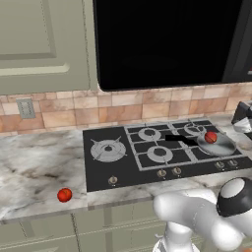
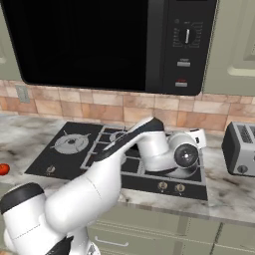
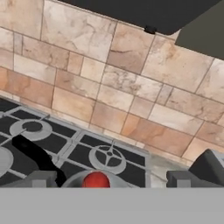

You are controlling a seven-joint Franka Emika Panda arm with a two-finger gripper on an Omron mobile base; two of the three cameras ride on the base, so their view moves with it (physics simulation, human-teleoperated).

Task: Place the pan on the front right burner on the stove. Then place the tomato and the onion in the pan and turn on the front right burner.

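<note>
The pan [image 1: 216, 144] sits on the front right burner of the stove [image 1: 106, 170] with one red ball [image 1: 210, 137] inside, its black handle [image 1: 176, 139] pointing left across the grates. Another red ball [image 1: 64, 195] waits on the counter [image 1: 34, 167] far left, and the burner must be turned on too. The claw [image 3: 109, 178] is wide open above the pan, holding nothing.

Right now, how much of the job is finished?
Done: the pan sits on the stove at its front right, with one red ball inside. In hand: nothing; the gripper is open above it. Left: the other red ball on the counter, then the burner.
</note>
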